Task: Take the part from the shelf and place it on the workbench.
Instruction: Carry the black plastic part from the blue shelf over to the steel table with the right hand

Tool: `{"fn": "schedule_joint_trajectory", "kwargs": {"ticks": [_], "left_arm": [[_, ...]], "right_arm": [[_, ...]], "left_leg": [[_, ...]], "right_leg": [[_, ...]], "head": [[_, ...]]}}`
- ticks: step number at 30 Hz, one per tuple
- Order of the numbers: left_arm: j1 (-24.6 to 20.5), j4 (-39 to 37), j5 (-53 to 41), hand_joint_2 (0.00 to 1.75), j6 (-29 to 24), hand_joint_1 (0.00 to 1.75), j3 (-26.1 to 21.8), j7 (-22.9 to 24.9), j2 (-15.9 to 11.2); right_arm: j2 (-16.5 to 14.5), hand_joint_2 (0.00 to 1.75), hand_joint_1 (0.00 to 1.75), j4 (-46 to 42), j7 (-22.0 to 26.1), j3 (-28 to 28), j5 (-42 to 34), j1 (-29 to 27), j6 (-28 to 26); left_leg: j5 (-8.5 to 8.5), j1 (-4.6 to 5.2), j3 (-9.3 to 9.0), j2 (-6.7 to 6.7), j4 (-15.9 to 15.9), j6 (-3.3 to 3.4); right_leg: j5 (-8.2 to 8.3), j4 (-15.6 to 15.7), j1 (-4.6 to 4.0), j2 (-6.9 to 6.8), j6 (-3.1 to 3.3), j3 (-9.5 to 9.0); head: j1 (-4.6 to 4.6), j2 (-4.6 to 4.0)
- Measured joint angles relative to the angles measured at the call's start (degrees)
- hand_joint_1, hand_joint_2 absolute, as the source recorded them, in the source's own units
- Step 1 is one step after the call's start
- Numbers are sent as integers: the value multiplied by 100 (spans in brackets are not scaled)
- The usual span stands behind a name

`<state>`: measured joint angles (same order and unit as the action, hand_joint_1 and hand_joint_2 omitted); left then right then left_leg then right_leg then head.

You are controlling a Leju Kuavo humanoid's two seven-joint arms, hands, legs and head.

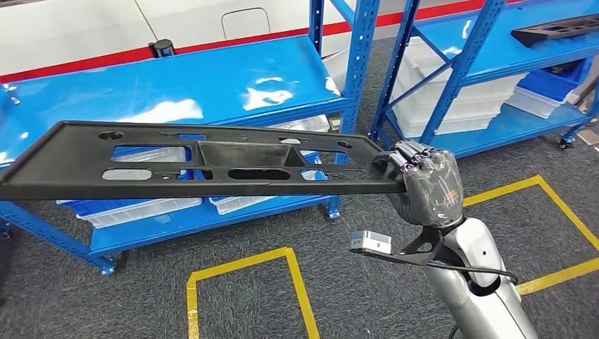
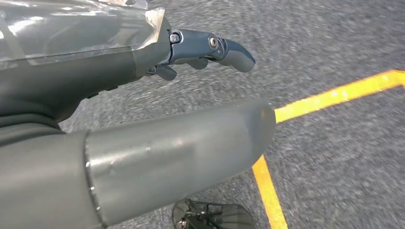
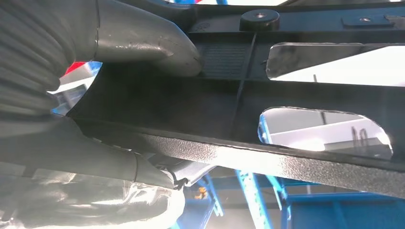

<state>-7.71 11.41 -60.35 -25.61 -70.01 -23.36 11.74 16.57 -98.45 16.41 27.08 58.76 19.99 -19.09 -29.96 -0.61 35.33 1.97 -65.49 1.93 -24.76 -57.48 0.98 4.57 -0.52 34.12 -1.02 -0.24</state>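
A long flat black plastic part (image 1: 205,162) with several cut-outs hangs level in front of the blue shelf (image 1: 212,85). My right hand (image 1: 424,180) grips its right end, with the rest of the part reaching out to the left. From the right wrist view the thumb (image 3: 153,45) presses on the part (image 3: 296,93) and the fingers wrap over its edge. My left hand (image 2: 200,50) hangs over the grey carpet with its fingers loosely curled and nothing in them.
A second blue shelf (image 1: 494,49) at the right carries another black part (image 1: 558,30) and white bins (image 1: 459,106). White and blue trays (image 1: 141,208) lie on the lower shelf. Yellow tape lines (image 1: 240,272) mark the grey carpet.
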Motion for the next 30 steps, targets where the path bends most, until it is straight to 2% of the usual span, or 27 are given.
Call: {"fn": "schedule_joint_trajectory", "kwargs": {"ticks": [2, 3, 5, 6, 8, 9, 10, 11, 12, 13, 14, 15, 16, 18, 19, 20, 21, 22, 23, 24, 25, 26, 27, 28, 29, 30], "left_arm": [[1, -2, 2, 0, 1, 0, 1, -25, -14], [0, -3, 5, 0, -2, 0, 1, -36, -20], [-3, -4, 16, 0, -8, 0, 2, -49, -14], [-5, -3, 21, 0, -9, 0, 2, -50, -10], [-2, -3, 24, 0, -11, 0, 2, -53, -3], [2, -2, 25, 0, -14, 0, 2, -57, -5], [10, -2, 28, 0, -16, 0, 1, -63, -6], [18, -2, 32, 0, -19, 0, 1, -72, -6], [25, -2, 37, 0, -21, 0, 0, -86, -6], [29, -2, 40, 0, -22, 0, 0, -102, -6], [32, -2, 41, 0, -23, 0, 1, -119, -5], [33, -2, 38, 0, -22, 0, 2, -134, -2], [33, -2, 36, 0, -20, 0, 3, -145, 0], [33, -2, 32, 0, -17, 0, 7, -160, 4], [34, -2, 37, 0, -19, 0, 8, -168, 4], [35, -2, 49, 0, -21, 0, 9, -180, 7], [35, -2, 63, 0, -24, 0, 9, -195, 6], [36, -2, 77, 0, -27, 0, 8, -213, 5], [38, -2, 87, 0, -31, 0, 7, -229, 3], [45, -2, 91, 0, -35, 0, 6, -243, 1], [55, -2, 92, 0, -39, 0, 5, -250, -1], [68, -2, 92, 0, -42, 0, 4, -252, -2], [81, -2, 92, 0, -42, 0, 4, -252, -2], [89, -2, 92, 0, -43, 0, 4, -252, -4], [92, -2, 93, 0, -43, 0, 4, -252, -7], [93, -2, 93, 0, -43, 0, 4, -252, -10]], "right_arm": [[8, 175, 175, -21, -12, -3, 27, -31, -16], [11, 175, 175, -32, -16, -5, 40, -60, -26], [22, 175, 175, -52, -21, -12, 56, -116, -35], [32, 175, 175, -65, -21, -19, 62, -137, -37], [58, 175, 175, -89, -20, -33, 72, -145, -40], [69, 175, 175, -93, -20, -37, 75, -150, -45], [77, 175, 175, -96, -19, -38, 78, -154, -50], [82, 175, 175, -96, -19, -39, 79, -166, -54], [89, 175, 175, -96, -19, -39, 81, -178, -55], [97, 175, 175, -96, -20, -40, 82, -184, -55], [107, 175, 175, -97, -20, -43, 82, -185, -54], [123, 175, 175, -103, -21, -47, 82, -184, -52], [143, 175, 175, -114, -21, -56, 82, -189, -52], [196, 175, 175, -155, -19, -90, 65, -222, -65], [229, 175, 175, -174, -10, -109, 45, -250, -77], [261, 175, 175, -190, 1, -126, 22, -275, -90], [286, 175, 175, -200, 14, -138, 3, -292, -104], [300, 175, 175, -205, 28, -144, -7, -301, -115], [303, 175, 175, -210, 39, -148, -9, -301, -123], [297, 175, 175, -214, 50, -148, -8, -300, -129], [288, 175, 175, -216, 58, -143, -6, -297, -133], [281, 175, 175, -216, 64, -135, -4, -299, -133], [273, 175, 175, -216, 67, -127, -3, -303, -133], [269, 175, 175, -216, 67, -122, -1, -307, -133], [267, 175, 175, -216, 67, -120, 0, -309, -133], [266, 175, 175, -216, 67, -120, 1, -310, -133]], "left_leg": [[202, 17, -311, 246, 590, 101], [211, 32, -358, 301, 690, 134], [244, 44, -367, 170, 748, 169], [283, 35, -384, 91, 810, 174], [371, 9, -417, -78, 945, 198], [393, 15, -418, -160, 972, 205], [401, 19, -408, -240, 980, 216], [403, 26, -393, -331, 978, 214], [404, 31, -380, -423, 974, 210], [405, 34, -370, -507, 969, 206], [402, 35, -364, -587, 960, 196], [392, 34, -363, -655, 944, 180], [374, 45, -364, -712, 920, 154], [338, 73, -369, -807, 872, 88], [329, 85, -376, -853, 863, 59], [328, 84, -386, -907, 862, 32], [313, 69, -385, -907, 853, -2], [253, 53, -367, -814, 794, -39], [127, 40, -306, -655, 637, -74], [-66, 26, -190, -456, 354, -104], [-292, 23, -29, -294, -33, -120], [-491, 18, 150, -214, -439, -127], [-600, 10, 289, -186, -744, -132], [-594, -1, 344, -179, -863, -136], [-473, -19, 291, -175, -758, -142], [-268, -43, 136, -144, -451, -149]], "right_leg": [[33, 4, -9, 116, -36, 17], [53, 9, 2, 169, -60, 37], [102, 38, 1, 287, -139, 83], [102, 23, -14, 260, -165, 119], [-62, -269, -59, 4, -157, 298], [-232, -604, -54, -178, -132, 460], [-408, -989, -51, -291, -119, 636], [-544, -1344, -40, -345, -132, 789], [-620, -1559, -30, -378, -164, 860], [-604, -1533, -17, -404, -212, 804], [-527, -1315, -3, -442, -266, 647], [-395, -877, 9, -533, -315, 369], [-282, -449, 13, -674, -330, 112], [-138, 86, -14, -858, -294, -202], [-125, 124, -34, -858, -252, -212], [-105, 127, -44, -786, -218, -201], [-86, 135, -3, -719, -179, -194], [-62, 149, 30, -655, -133, -187], [-37, 164, 67, -599, -89, -183], [-17, 173, 98, -541, -51, -178], [-4, 173, 88, -479, -27, -163], [4, 170, 81, -413, -14, -147], [12, 167, 75, -337, -7, -134], [18, 160, 73, -262, -6, -123], [22, 149, 76, -185, -7, -117], [24, 133, 81, -106, -13, -115]], "head": [[10, 0], [9, 0], [-10, 0], [-14, 0], [36, -1], [66, -1], [94, -1], [104, 0], [115, 0], [122, 0], [131, 0], [143, 0], [155, 0], [163, -1], [155, -1], [145, -1], [133, 0], [120, 0], [102, 0], [74, 0], [50, 0], [34, 0], [26, 0], [24, 0], [23, 0], [19, 0]]}}
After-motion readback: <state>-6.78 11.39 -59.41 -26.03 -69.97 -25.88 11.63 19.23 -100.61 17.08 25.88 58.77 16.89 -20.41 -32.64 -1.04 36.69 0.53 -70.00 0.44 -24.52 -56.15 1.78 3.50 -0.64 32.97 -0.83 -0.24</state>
